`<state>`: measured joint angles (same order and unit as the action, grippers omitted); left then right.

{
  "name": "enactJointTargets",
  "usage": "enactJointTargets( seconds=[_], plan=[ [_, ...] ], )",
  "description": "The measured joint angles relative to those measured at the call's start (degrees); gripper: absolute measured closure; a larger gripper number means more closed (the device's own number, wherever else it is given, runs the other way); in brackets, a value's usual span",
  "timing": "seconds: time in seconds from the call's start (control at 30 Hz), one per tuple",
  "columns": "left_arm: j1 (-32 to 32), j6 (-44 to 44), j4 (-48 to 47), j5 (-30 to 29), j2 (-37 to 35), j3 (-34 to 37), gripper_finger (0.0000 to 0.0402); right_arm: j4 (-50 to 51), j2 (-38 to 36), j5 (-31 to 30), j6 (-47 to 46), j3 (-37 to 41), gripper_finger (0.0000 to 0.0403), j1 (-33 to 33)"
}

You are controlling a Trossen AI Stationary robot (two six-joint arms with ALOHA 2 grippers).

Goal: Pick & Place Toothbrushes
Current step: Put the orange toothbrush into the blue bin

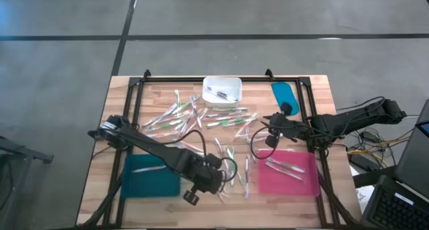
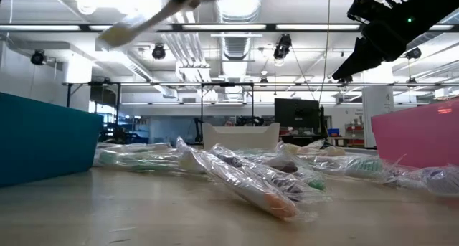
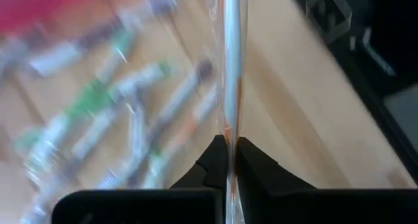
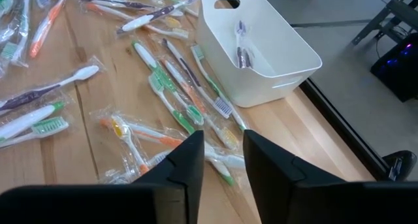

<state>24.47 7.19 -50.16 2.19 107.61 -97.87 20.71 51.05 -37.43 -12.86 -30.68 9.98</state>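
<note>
- Wooden worktop (image 1: 100,190) holds a big heap of thin plastic-wrapped toothbrushes (image 1: 201,119) spread across its middle, up toward the far edge.
- A small white bin (image 1: 222,90) sits at the far edge with a couple of brushes inside.
- A flat teal tray (image 1: 151,176) lies by the near left corner, and a flat pink tray (image 1: 289,172) by the near right corner, each with brushes on it.
- The left gripper (image 3: 232,160) is squeezed tight on one wrapped white toothbrush (image 3: 232,67), held up off the worktop near the teal tray.
- The right gripper (image 4: 223,152) hangs part way open with nothing in it, between the bin and the pink tray.
</note>
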Motion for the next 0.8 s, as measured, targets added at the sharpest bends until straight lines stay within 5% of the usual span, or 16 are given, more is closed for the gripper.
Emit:
enactJointTargets(
  seconds=[0.4,0.8],
  plan=[
    [-3.04,5.48,9.56,-16.19,-0.14,1.26,0.0385,-0.05,0.00,2.09,0.01,0.31,0.0279,0.02],
    [-11.90,7.72,30.41,-15.49,-0.23,9.03,0.0383,-0.03,-0.02,2.10,1.11,1.16,0.0273,0.02]
  ],
)
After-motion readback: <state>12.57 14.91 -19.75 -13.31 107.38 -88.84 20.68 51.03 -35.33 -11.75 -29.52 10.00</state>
